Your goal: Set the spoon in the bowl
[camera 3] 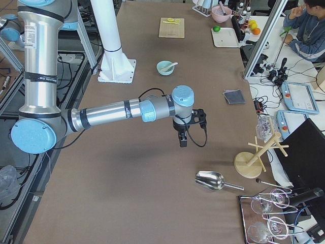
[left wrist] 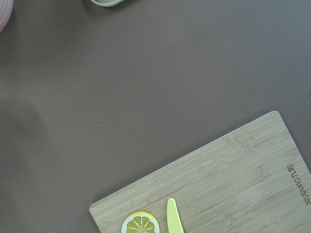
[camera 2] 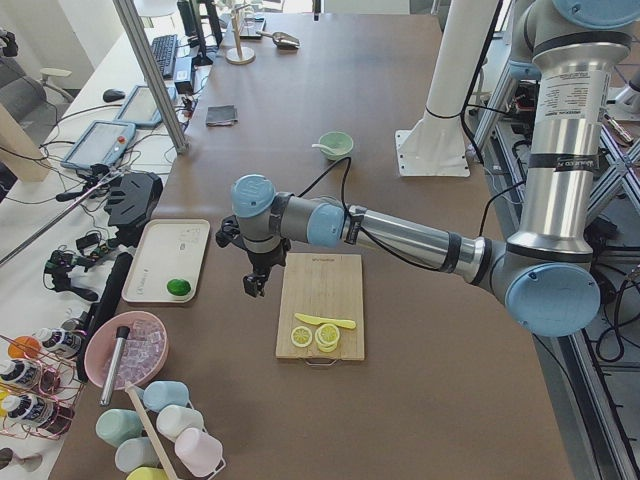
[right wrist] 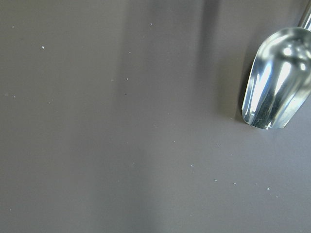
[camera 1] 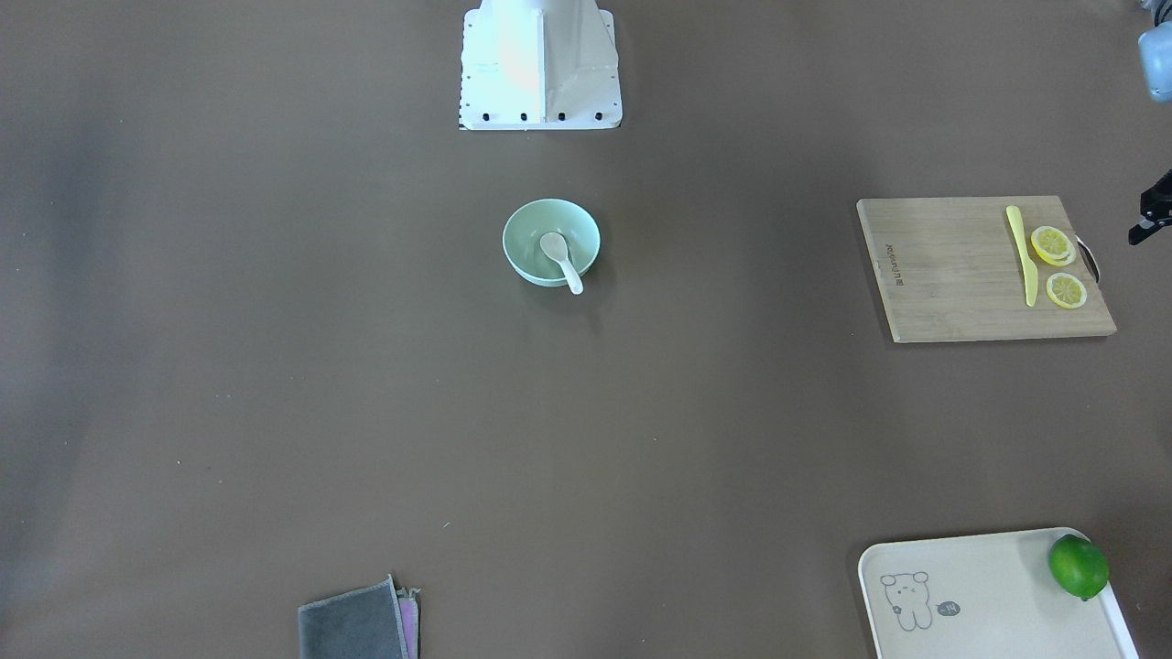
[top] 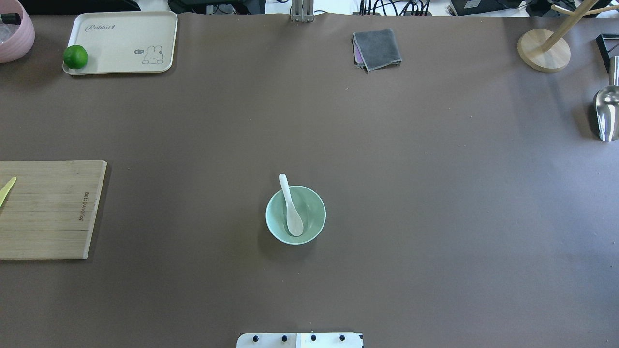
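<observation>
we judge the placing done: the spoon (top: pixel 291 208) lies in the bowl (top: pixel 315 205), scoop on its floor, handle leaning on the rim and poking past it. our left gripper (camera 2: pixel 255 283) hangs well off to the bowl's left, our right gripper (camera 3: pixel 183 140) well off to its right, both apparently empty. spread or pressed together, we cannot tell. next we need only keep clear of the bowl.
</observation>
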You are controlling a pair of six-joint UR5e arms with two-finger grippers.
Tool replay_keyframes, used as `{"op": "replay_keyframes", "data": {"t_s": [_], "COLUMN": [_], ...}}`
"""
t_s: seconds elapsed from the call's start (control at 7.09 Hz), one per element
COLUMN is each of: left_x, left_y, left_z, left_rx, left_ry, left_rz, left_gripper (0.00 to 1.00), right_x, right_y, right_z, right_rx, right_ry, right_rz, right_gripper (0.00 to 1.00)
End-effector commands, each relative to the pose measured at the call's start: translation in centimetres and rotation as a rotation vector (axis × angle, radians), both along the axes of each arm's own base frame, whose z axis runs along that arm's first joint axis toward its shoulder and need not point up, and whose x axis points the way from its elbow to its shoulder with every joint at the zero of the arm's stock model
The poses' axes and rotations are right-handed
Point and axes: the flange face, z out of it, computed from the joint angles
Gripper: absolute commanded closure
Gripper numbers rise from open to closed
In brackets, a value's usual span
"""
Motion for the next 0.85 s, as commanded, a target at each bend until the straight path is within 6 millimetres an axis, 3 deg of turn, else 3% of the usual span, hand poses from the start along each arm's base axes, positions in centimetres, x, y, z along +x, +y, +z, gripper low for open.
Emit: {"op": "replay_keyframes", "data": {"t_s": [0.0, 0.71], "left_x": [-1.5, -1.5], "left_y": [1.5, 2.2], "left_z": [1.3, 2.3], "left_rx": [0.022, -0.008], "left_ry": [-0.004, -0.007], "left_rz": [0.02, 0.012], "left_gripper": [0.03, 0.02], "right_x": [0.9, 0.9], "right_y": [0.5, 0.6], "right_z": [0.8, 0.4], "right_rx": [-0.003, 0.005], "right_ry": [0.004, 0.0], "right_rz": [0.001, 0.003], "right_gripper": [0.0, 0.0]}}
